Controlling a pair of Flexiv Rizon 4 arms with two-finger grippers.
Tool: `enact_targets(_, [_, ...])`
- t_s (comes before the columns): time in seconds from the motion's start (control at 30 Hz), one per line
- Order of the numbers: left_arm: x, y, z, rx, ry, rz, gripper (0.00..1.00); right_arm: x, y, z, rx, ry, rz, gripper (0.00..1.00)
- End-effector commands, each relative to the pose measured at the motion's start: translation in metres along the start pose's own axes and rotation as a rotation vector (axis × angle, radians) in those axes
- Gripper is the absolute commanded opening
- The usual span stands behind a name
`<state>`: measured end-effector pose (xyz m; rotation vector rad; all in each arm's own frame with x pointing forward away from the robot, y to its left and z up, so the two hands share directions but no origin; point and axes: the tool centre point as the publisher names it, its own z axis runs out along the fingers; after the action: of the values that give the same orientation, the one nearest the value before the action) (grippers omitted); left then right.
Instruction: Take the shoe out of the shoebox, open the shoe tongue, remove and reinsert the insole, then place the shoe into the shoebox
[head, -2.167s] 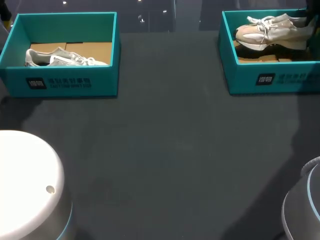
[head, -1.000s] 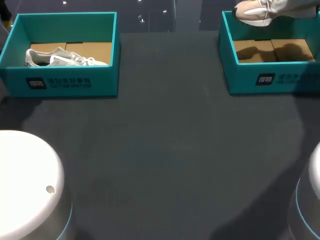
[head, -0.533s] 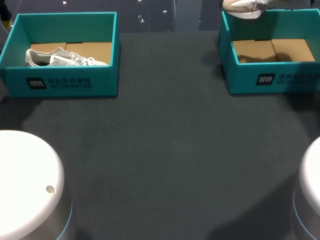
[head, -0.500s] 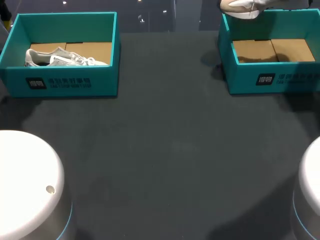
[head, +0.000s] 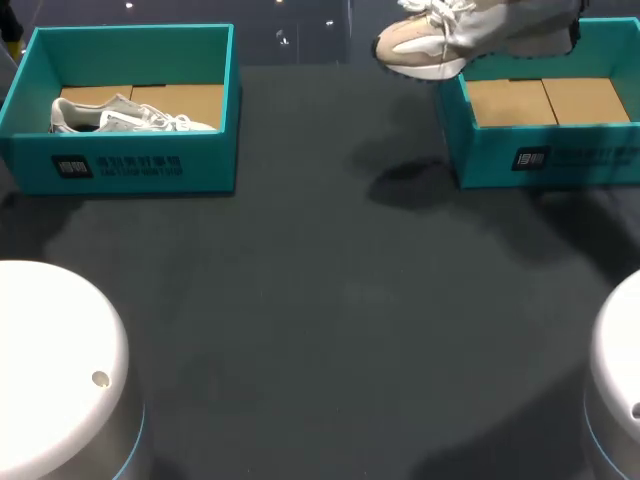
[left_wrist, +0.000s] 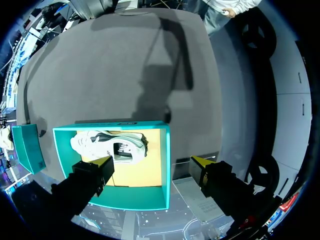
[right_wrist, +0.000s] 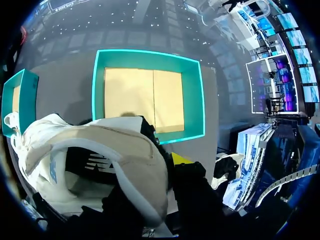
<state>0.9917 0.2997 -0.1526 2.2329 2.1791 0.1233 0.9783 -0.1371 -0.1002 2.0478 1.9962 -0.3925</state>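
Clamping shoe (head: 440, 40) over shoebox (head: 500, 165) rim — R gripper (right_wrist: 167, 167); L gripper (left_wrist: 151, 167) spread.

In the head view, the beige shoe (head: 440, 40) is cut off by the upper edge, so its collar is out of frame. The right shoebox (head: 520, 160) is cut off by the side edge. In the right wrist view, the beige shoe, clamped at the heel, covers most of the right gripper (right_wrist: 160, 172). One yellow fingertip (right_wrist: 181, 159) shows and the other is behind the heel collar. In the left wrist view, one of the wide-spread fingers of the left gripper (left_wrist: 151, 162) covers a near corner of the left shoebox (left_wrist: 166, 150). The white shoe (left_wrist: 107, 145) inside shows its dark opening.
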Motion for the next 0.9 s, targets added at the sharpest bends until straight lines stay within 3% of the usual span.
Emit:
enact_targets(0.03, [0.0,-0.002,-0.001,-0.003,0.001,0.001,1.0,0.022,-0.067,-0.004,-0.108,-0.031,0.0,0.0])
enact_targets(0.37, [0.0,-0.002,-0.001,-0.003,0.001,0.001,1.0,0.066,-0.139,0.007,-0.152,-0.008,0.002,0.0])
enact_targets(0.9, [0.0,-0.002,-0.001,-0.003,0.001,0.001,1.0,0.131,-0.203,0.026,-0.137,0.002,0.064,0.0])
